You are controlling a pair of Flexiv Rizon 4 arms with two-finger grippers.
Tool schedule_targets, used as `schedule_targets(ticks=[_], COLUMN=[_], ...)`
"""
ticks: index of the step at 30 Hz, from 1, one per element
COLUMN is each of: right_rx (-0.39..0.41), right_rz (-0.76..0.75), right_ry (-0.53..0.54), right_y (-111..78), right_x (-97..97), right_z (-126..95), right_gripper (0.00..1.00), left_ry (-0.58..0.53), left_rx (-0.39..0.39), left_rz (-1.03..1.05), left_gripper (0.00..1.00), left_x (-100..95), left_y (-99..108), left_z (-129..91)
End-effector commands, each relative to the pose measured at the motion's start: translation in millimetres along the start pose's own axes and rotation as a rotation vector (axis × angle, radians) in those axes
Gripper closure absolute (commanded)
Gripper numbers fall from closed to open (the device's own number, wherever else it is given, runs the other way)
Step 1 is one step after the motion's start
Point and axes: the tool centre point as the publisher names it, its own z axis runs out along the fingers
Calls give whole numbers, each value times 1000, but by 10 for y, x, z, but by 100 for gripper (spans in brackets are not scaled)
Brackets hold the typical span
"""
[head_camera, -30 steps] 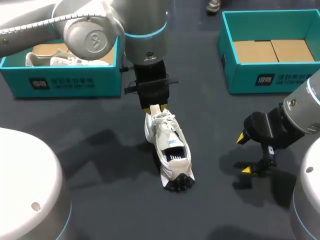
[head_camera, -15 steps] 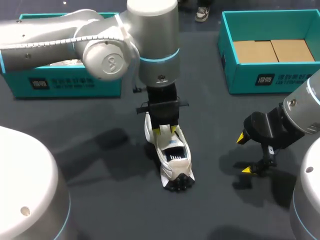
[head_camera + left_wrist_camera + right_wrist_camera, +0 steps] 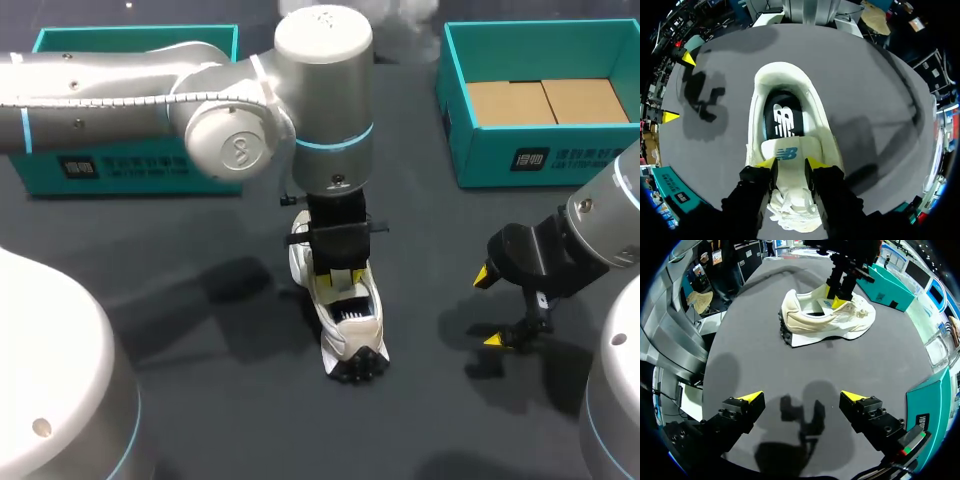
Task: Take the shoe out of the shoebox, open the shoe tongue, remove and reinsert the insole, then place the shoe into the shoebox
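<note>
My left gripper [image 3: 790, 162] is down on the shoe [image 3: 350, 325], its two yellow tips clamped on the tongue [image 3: 788, 156] from either side. The shoe stands upright on the table [image 3: 200, 320], mid-table and near of both boxes, toe far and heel near (the black studded sole shows at the heel). Just ahead of my fingers the opening shows the dark insole [image 3: 783, 117] lying inside.

My right gripper [image 3: 489, 308] hangs low over the table to the right of the shoe, well apart from it, fingers wide with nothing between them. From its wrist I see the shoe side-on with my left gripper [image 3: 832, 296] set on its top.

The left box [image 3: 130, 170] sits far left, partly hidden by my left arm. The right box [image 3: 540, 150] sits far right, with only a cardboard floor showing.
</note>
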Motion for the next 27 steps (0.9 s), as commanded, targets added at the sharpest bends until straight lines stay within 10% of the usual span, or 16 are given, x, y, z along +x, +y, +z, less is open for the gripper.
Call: schedule_targets(ticks=[1, 10, 27], right_rx=[1, 1, 1], right_rz=[0, 0, 0], right_ry=[-3, -3, -3], right_y=[-5, -5, -5], right_x=[25, 25, 25], right_z=[-14, -14, -14], right_gripper=[0, 0, 0], left_ry=[-12, 24, -9], left_rx=[-16, 4, -38], left_rz=[-3, -15, -96], left_gripper=[65, 64, 50], left_x=[85, 5, 226], left_y=[-36, -38, -97], left_z=[-126, 132, -669])
